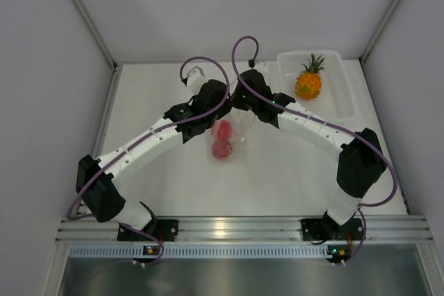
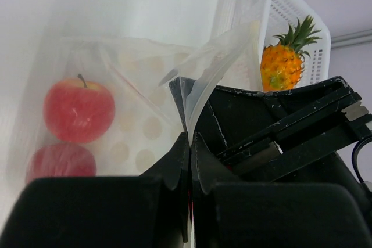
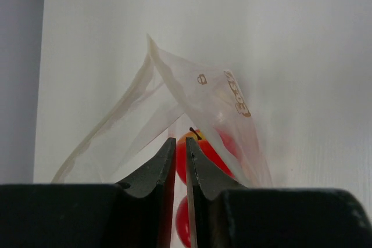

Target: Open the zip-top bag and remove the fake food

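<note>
Left tool (image 2: pixel 190 137): closed, pinching one lip of the zip-top bag (image 1: pixel 234 129). Right tool (image 3: pixel 181 142): nearly closed, still closing at the bag's mouth, nothing between its fingers yet. The bag is at mid-worktop (image 1: pixel 291 171), with two red fruits (image 1: pixel 222 141) inside.

Recommendation: confirm each pinch holds film only, then draw the lips apart evenly, left and right, keeping the fruit low.

Pineapple (image 1: pixel 308 85) sits in the bin (image 1: pixel 349 99), far right, apart. Obstruction: both wrists crowd the bag's mouth.
</note>
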{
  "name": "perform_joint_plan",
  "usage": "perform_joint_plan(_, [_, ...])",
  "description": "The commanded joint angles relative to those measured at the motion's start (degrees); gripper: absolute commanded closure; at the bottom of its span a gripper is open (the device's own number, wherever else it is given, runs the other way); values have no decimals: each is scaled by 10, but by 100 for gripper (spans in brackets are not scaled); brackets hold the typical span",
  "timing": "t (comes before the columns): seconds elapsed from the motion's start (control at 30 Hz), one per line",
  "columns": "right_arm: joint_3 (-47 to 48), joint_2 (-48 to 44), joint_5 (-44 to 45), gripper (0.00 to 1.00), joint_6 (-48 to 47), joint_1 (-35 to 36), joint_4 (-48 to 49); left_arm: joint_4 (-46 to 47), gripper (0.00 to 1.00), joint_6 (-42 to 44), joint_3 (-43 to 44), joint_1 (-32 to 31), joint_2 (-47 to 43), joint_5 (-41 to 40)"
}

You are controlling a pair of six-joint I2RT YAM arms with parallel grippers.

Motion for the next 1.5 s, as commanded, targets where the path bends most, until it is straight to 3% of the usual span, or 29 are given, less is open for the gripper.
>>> perform_joint_plan(0.0, [-17, -3, 11, 88, 24, 10, 23, 55, 100, -57, -4, -7, -37, -21])
perform_joint_plan(0.23, [5, 16, 85, 91, -56, 10, -38, 60, 100, -113, -41, -8, -68, -21])
perform_joint_plan(0.5, [10, -9, 212, 94, -223, -5, -115, 58, 100, -67, -91, -8, -132, -42])
perform_joint_plan(0.63, [32, -6, 214, 94, -265, 5, -180, 58, 100, -36, -147, -8, -154, -17])
perform_joint_plan(0.77, [-14, -25, 188, 90, -272, 45, -155, 59, 100, -32, -212, -13, -178, 6])
perform_joint_plan(0.93, [-67, -40, 96, 82, -229, 61, -108, 60, 100, -25, -234, -21, -179, 10])
perform_joint_plan(1.1, [-84, -38, 103, 71, -220, 66, -95, 59, 100, -5, -198, -35, -169, 11])
perform_joint_plan(1.3, [-106, -32, 112, 48, -224, 61, -94, 59, 100, 15, -162, -42, -142, 27])
perform_joint_plan(1.47, [-114, -2, 93, 44, -208, 49, -67, 59, 100, 32, -143, -54, -125, 38])
